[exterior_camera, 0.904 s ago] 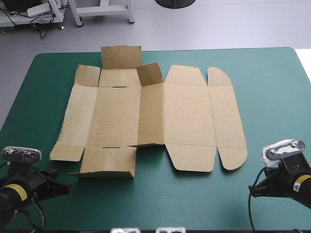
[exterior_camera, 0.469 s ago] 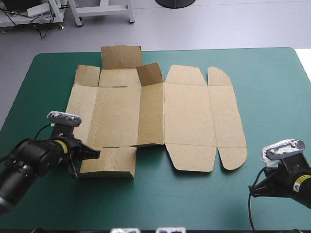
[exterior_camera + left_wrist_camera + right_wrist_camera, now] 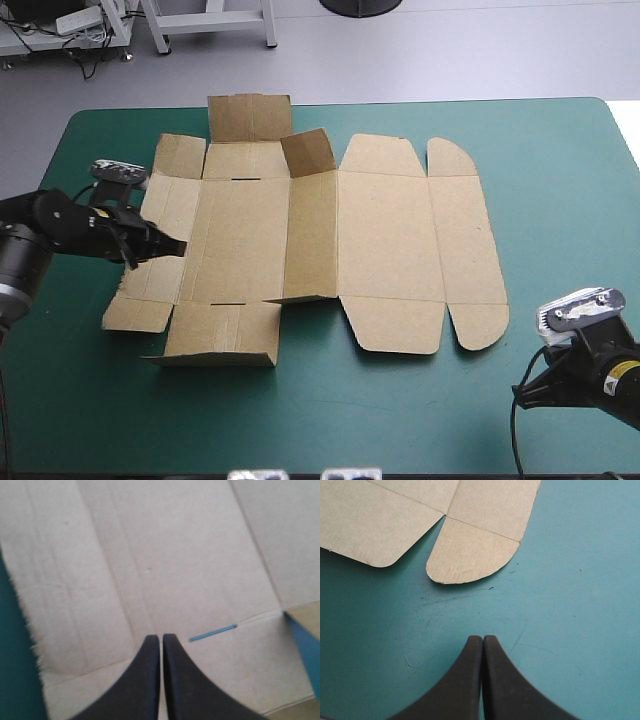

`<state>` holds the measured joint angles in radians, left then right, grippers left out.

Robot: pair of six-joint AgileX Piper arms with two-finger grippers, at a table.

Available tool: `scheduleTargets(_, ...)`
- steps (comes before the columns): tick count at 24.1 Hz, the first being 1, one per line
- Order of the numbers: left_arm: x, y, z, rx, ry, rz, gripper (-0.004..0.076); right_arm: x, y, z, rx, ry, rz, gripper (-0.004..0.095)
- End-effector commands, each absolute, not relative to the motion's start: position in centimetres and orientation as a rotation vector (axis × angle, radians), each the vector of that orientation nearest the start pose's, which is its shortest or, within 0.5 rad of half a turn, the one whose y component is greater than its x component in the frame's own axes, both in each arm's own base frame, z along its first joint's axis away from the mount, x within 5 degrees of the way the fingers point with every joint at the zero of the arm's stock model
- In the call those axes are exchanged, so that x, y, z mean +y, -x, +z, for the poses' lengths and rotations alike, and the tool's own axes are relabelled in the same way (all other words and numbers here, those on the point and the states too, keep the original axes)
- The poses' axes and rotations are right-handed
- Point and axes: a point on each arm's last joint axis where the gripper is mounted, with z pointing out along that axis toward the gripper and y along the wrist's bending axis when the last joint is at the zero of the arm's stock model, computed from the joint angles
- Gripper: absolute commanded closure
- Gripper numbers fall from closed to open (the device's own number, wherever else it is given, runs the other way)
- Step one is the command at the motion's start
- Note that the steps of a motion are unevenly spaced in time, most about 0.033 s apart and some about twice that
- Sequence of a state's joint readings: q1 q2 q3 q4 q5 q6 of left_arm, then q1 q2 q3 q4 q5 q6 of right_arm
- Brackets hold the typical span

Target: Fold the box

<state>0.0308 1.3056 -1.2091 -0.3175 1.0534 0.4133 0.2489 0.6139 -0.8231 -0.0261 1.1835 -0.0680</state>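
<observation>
The brown box (image 3: 385, 240) lies as a cut sheet spread on the teal-green cover, mostly flat. A small flap (image 3: 308, 150) near its far edge stands raised, and the near-left flap (image 3: 222, 333) lifts a little. My left gripper (image 3: 178, 247) is shut with nothing in it, its tips over the sheet's left panel. In the left wrist view the fingers (image 3: 161, 639) meet in an arch over the brown board (image 3: 150, 555), close to a thin slot (image 3: 212, 632). My right gripper (image 3: 520, 388) is shut and empty over the cover near the front right; the box's rounded flap (image 3: 470, 555) lies ahead of it (image 3: 482, 639).
Bare teal-green cover (image 3: 400, 410) runs along the table's front edge and the right side (image 3: 560, 200). The sheet's left edge (image 3: 27, 625) is ragged where it meets the cover.
My left arm has swung from the front-left corner of the table, past the near-left flap, onto the sheet's left panel. The right arm and the box have not moved.
</observation>
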Motion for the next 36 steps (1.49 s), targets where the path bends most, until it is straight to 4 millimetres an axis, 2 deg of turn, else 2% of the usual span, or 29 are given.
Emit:
scheduleTargets(1, 2.3, -25.8, 35.7, 2.573, -0.323, -0.258, 0.0708, 1.9, -8.3, 35.0, 2.357, 0.392, 0.051, 0.0921)
scheduleTargets(4, 5.2, -25.4, 35.2, 2.578, -0.287, -0.390, 0.0708, 2.0, -8.3, 35.0, 2.357, 0.396, 0.068, 0.0921)
scheduleTargets(7, 7.4, -25.3, 35.8, 2.433, -0.225, -0.550, 0.0708, 2.2, -8.3, 35.0, 2.355, 0.408, 0.087, 0.0921)
scheduleTargets(8, 8.9, -25.3, 35.9, 2.361, -0.192, -0.569, 0.0708, 2.2, -8.3, 35.0, 2.356, 0.408, 0.092, 0.0921)
scheduleTargets(9, 9.6, -25.3, 35.8, 2.356, -0.164, -0.570, 0.0708, 2.2, -8.3, 35.0, 2.356, 0.408, 0.092, 0.0921)
scheduleTargets(10, 11.0, -25.6, 35.1, 2.370, -0.100, -0.580, 0.0708, 2.2, -8.3, 35.0, 2.356, 0.408, 0.092, 0.0921)
scheduleTargets(12, 12.3, -26.7, 33.4, 2.396, -0.004, -0.656, 0.0708, 2.2, -8.3, 35.0, 2.353, 0.423, 0.086, 0.0921)
scheduleTargets(15, 13.1, -28.4, 31.3, 2.376, 0.069, -0.788, 0.0708, 2.2, -8.3, 35.0, 2.350, 0.434, 0.081, 0.0921)
scheduleTargets(17, 14.1, -29.9, 29.2, 2.393, 0.190, -0.902, 0.0699, 2.3, -8.2, 35.0, 2.351, 0.434, 0.086, 0.0921)
scheduleTargets(20, 14.7, -30.7, 27.8, 2.419, 0.265, -0.949, 0.0610, 2.3, -8.2, 35.0, 2.349, 0.441, 0.085, 0.0921)
scheduleTargets(23, 14.9, -31.0, 27.1, 2.424, 0.280, -0.970, 0.0386, 2.3, -8.2, 35.0, 2.349, 0.441, 0.085, 0.0921)
scheduleTargets(26, 14.9, -31.1, 27.1, 2.424, 0.279, -0.968, 0.0265, 2.3, -8.2, 35.0, 2.349, 0.441, 0.085, 0.0921)
scheduleTargets(32, 14.6, -30.8, 26.3, 2.539, 0.211, -0.896, 0.0251, 2.3, -8.2, 35.0, 2.349, 0.441, 0.085, 0.0921)
scheduleTargets(36, 13.9, -31.3, 25.5, 2.579, 0.158, -0.903, 0.0251, 2.3, -8.3, 35.0, 2.348, 0.441, 0.085, 0.0921)
